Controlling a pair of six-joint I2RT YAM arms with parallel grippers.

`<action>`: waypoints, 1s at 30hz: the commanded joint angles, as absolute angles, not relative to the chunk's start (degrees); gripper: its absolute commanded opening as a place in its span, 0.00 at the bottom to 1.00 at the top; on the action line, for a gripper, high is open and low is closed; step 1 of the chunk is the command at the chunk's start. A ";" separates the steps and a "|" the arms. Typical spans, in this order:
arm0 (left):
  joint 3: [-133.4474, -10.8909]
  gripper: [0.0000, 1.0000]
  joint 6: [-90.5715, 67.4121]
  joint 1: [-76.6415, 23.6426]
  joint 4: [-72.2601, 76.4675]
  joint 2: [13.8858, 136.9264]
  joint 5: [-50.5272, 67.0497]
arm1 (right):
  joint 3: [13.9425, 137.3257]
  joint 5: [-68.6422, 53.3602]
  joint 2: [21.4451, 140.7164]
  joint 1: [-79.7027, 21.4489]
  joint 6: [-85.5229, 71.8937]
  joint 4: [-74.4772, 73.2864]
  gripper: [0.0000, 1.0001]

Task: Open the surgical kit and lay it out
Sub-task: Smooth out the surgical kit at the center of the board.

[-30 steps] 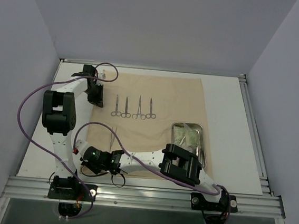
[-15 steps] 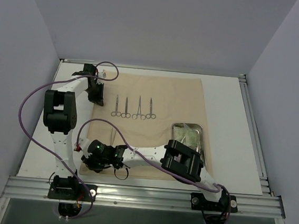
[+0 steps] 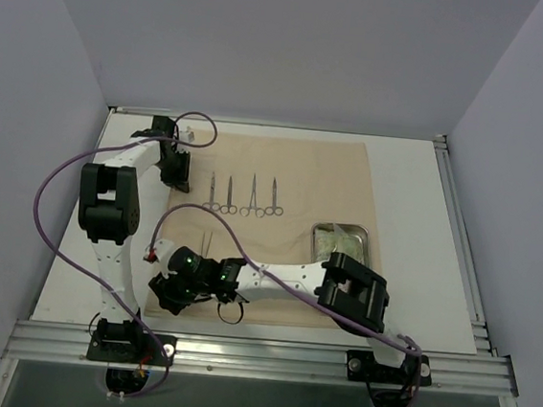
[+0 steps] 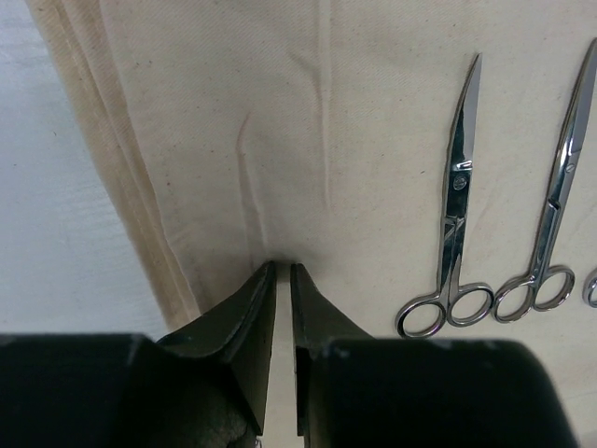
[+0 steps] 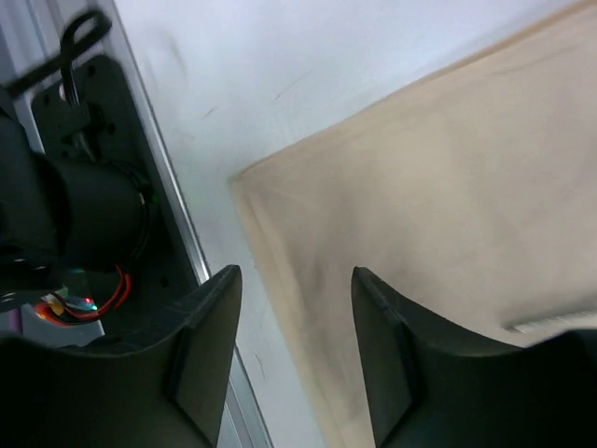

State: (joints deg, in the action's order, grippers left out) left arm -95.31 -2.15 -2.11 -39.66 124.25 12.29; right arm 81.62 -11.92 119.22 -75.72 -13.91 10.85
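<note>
The only container is the rectangular steel tray, in the lower right part of the overhead view. It lies on the cloth, and the right arm covers its near side. Inside we see small pale packets of a slightly greenish tone. How many there are, we cannot tell.

The beige cloth wrap is spread open as a large flat sheet in the middle of the frame. Its weave is fine and matte, with soft creases and a doubled edge on the left side. Four thin, shiny instruments with ring handles lie on it in a row. They are parallel and apart, with the rings toward the bottom of the frame. Two of them show at the right of the left wrist view.

The left gripper stands at the upper left of the cloth. Its dark fingers are almost together, with only a thin slit. Creases run into the tips, but no fold is pinched there. The right gripper is at the lower left corner of the cloth. Its fingers are wide apart and nothing is between them.

The table is white and smooth, and pale grey walls close it on three sides. An aluminium rail runs along the bottom.
</note>
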 commanded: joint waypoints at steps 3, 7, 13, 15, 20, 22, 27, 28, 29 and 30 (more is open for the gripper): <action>-94.57 0.23 -0.53 -2.11 -38.06 118.40 13.09 | 76.40 3.40 104.60 -71.81 -21.35 8.88 0.41; -95.36 0.24 -0.53 -2.11 -38.58 116.37 14.67 | 70.76 10.10 99.41 -66.37 -27.32 8.35 0.23; -90.03 0.25 -1.14 -2.37 -39.82 109.44 17.05 | 70.13 8.97 102.38 -58.98 -28.92 9.23 0.00; -86.33 0.25 -0.79 -2.81 -38.76 105.83 16.44 | 70.93 8.00 104.75 -57.49 -29.00 10.02 0.00; -77.45 0.25 2.89 -3.95 -39.46 104.15 14.68 | 70.40 6.59 109.59 -54.50 -31.20 12.74 0.00; -76.12 0.25 3.86 -4.04 -39.81 106.16 13.45 | 69.70 6.77 111.35 -53.10 -32.60 13.53 0.00; -72.08 0.23 6.59 -3.96 -39.29 110.04 10.38 | 65.76 7.56 112.77 -51.42 -36.20 15.03 0.00; -71.64 0.23 6.77 -3.96 -38.85 110.13 9.94 | 65.22 7.65 112.76 -51.33 -36.65 15.12 0.00; -71.28 0.23 7.03 -3.96 -38.06 110.13 9.24 | 64.69 7.73 112.68 -51.24 -37.00 15.12 0.00; -70.93 0.23 7.03 -3.96 -37.88 110.04 8.97 | 63.73 7.91 112.24 -51.15 -37.35 15.03 0.00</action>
